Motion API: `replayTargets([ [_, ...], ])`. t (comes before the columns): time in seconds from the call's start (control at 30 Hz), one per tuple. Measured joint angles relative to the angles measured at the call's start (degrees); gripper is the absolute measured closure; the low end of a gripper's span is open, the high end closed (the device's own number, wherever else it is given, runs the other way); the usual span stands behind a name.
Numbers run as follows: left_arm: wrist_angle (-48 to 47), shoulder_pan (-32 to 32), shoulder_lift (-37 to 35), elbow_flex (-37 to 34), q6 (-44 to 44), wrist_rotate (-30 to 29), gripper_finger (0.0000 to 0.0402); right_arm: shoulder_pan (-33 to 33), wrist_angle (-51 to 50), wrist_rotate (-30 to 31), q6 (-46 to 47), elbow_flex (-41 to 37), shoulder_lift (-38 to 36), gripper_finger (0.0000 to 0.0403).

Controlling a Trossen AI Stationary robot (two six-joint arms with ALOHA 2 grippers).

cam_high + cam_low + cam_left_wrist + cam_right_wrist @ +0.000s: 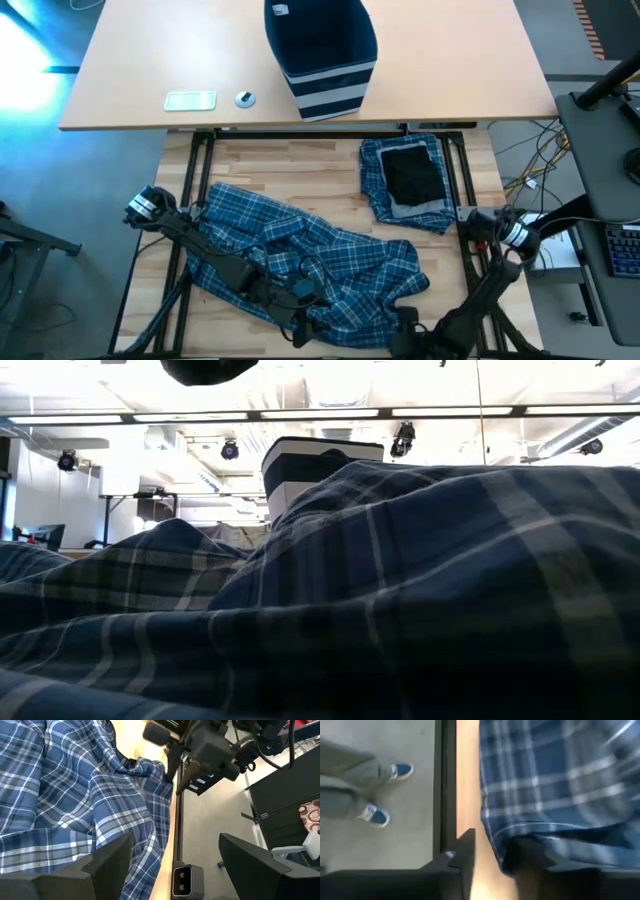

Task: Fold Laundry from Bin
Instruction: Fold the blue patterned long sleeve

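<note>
Laundry (300, 255) sprawls along the table's near edge. Right gripper (492, 855) is closing on its hem there, left gripper (175, 860) gaping beside it; a shallow bite could slip, dropping cloth overboard.

- No text, label, brand, number or sign can be read in any view, neither on the cloth nor the bin (322, 60).
</note>
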Motion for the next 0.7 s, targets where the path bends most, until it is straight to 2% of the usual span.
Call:
replayTargets([
  [0.13,-1.1,0.0,-0.1,0.0,-0.4,0.1,0.0118,-1.0,-0.1,-6.8,1.3,3.6,2.0,0.0378],
  [0.3,-2.9,0.0,-0.5,0.0,-0.7,0.1,0.0118,-0.8,4.3,-13.2,0.8,11.1,2.0,0.0393],
  [0.37,-2.9,0.0,-0.5,0.0,-0.8,0.3,0.0118,-0.6,6.2,-13.9,0.5,12.4,2.0,0.0393],
  [0.43,-3.0,0.2,-0.6,0.0,-0.8,1.6,0.0118,-0.6,6.4,-14.3,1.0,12.4,2.0,0.0389],
  [0.53,-3.1,0.3,-0.6,0.0,-0.7,2.1,0.0118,-1.2,5.3,-18.7,3.9,11.8,2.0,0.0364],
  [0.7,-5.0,0.5,-0.8,0.0,-0.6,4.7,0.0118,-2.2,3.9,-25.0,7.5,12.0,0.8,0.0279],
])
